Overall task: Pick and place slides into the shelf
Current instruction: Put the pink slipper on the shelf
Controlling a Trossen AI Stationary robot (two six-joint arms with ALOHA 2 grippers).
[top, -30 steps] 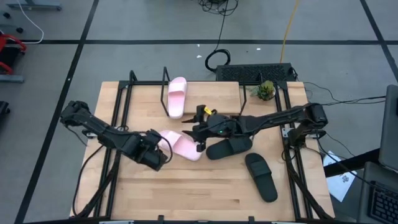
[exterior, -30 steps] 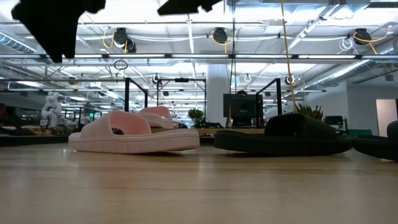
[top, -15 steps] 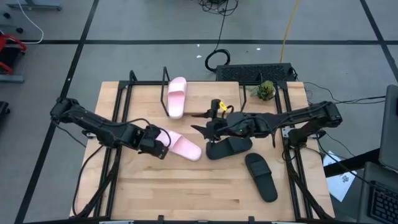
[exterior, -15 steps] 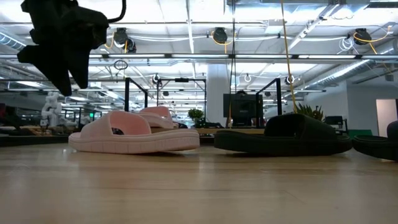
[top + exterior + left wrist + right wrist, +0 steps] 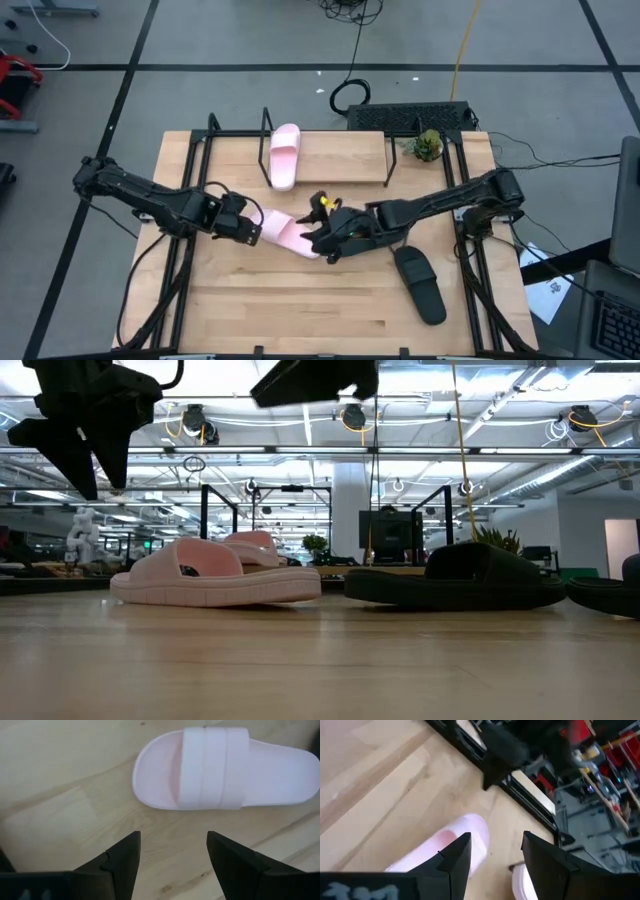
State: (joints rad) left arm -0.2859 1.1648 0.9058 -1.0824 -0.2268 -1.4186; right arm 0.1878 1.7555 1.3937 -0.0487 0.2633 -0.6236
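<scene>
One pale pink slide [image 5: 288, 234] lies sole-down mid-table, also in the low view [image 5: 215, 575] and the left wrist view [image 5: 220, 770]. My left gripper [image 5: 243, 227] hovers open beside its left end, raised off the table [image 5: 80, 420]. My right gripper [image 5: 324, 241] hangs open above its right end, high up [image 5: 310, 380]. The second pink slide [image 5: 285, 155] lies on the shelf board [image 5: 340, 155]. One black slide [image 5: 455, 580] sits right of the pink one, mostly hidden under my right arm from above. The other black slide [image 5: 420, 283] lies nearer the right corner.
The shelf's thin black rods [image 5: 212, 130] stand along the far part of the table. A small potted plant [image 5: 427, 146] sits at the far right, beside the shelf. Bare wood [image 5: 280, 310] stretches across the near half. Cables and a dark mat lie on the floor beyond.
My left gripper has moved a little toward the table's far-left, staying beside the pink slide's left end. My right gripper drew back to the right, then swung toward the near edge and left, ending over the pink slide's right end. The slides have stayed put.
</scene>
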